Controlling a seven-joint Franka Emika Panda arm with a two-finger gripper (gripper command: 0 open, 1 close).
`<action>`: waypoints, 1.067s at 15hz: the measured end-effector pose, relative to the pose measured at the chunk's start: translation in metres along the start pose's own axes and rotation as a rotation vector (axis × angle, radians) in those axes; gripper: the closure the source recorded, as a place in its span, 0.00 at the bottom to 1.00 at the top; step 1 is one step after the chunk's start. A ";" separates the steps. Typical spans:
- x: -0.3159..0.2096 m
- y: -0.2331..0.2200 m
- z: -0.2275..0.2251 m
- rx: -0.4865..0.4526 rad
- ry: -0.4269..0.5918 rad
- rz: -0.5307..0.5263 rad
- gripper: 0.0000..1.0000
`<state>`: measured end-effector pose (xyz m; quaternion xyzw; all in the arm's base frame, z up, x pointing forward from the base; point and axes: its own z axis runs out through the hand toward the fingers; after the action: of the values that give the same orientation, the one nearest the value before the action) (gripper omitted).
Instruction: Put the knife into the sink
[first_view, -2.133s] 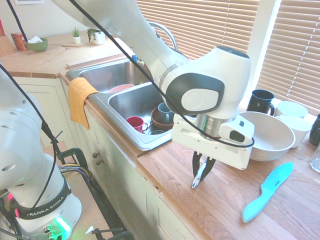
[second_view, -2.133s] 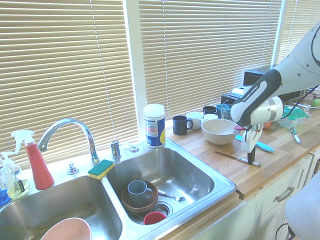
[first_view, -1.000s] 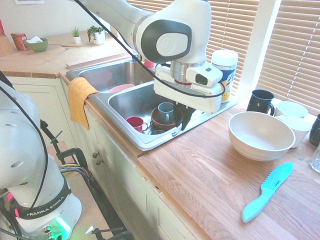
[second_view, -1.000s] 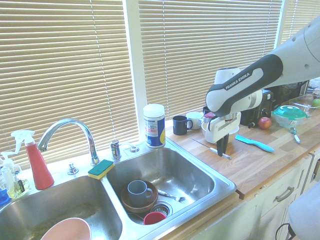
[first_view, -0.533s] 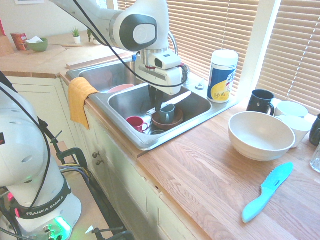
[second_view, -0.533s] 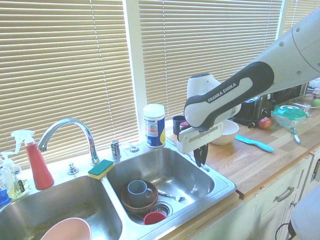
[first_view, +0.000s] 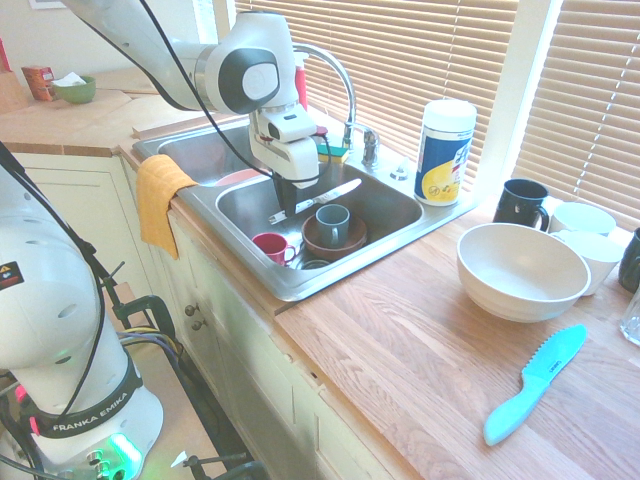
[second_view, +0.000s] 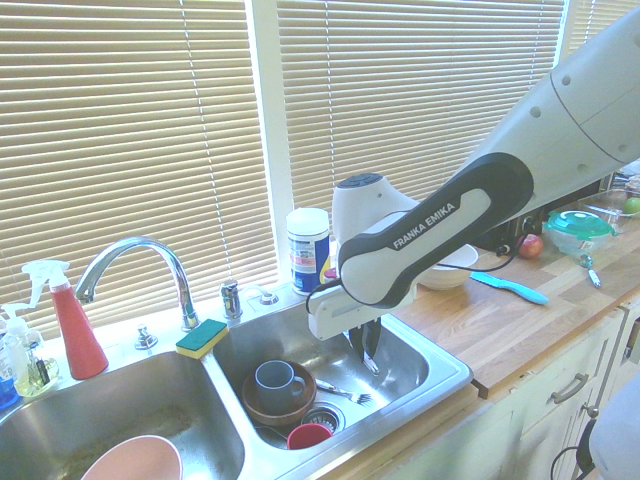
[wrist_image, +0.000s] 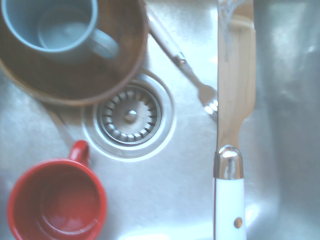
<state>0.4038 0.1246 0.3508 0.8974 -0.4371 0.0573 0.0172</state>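
Since the earlier frames the hand (first_view: 288, 208) has travelled from over the counter (first_view: 430, 340), near the turquoise knife (first_view: 535, 383), to above the right basin of the sink (first_view: 385, 205). Its fingers are closed on the knife (first_view: 314, 200), which hangs roughly level above the basin floor, clear of it. Below it sit a brown bowl (wrist_image: 75, 75) holding a grey mug (wrist_image: 47, 25), a red cup (wrist_image: 55, 202), a fork (wrist_image: 182, 65) and the drain (wrist_image: 130, 116).

Your arm (second_view: 560, 120) is glossy white with rounded joints; a dark grey band lettered "FRANKA EMIKA" wraps one link, and black cables trail along it. The white hand block (first_view: 285, 140) carries dark fingers (second_view: 368, 345).
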 end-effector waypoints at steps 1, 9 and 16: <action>0.000 -0.003 0.005 0.010 0.003 0.004 1.00; 0.024 -0.024 0.044 0.057 -0.010 -0.016 1.00; 0.053 -0.033 0.103 0.034 -0.054 -0.028 1.00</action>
<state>0.4715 0.0951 0.2555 0.9049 -0.4236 0.0402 -0.0093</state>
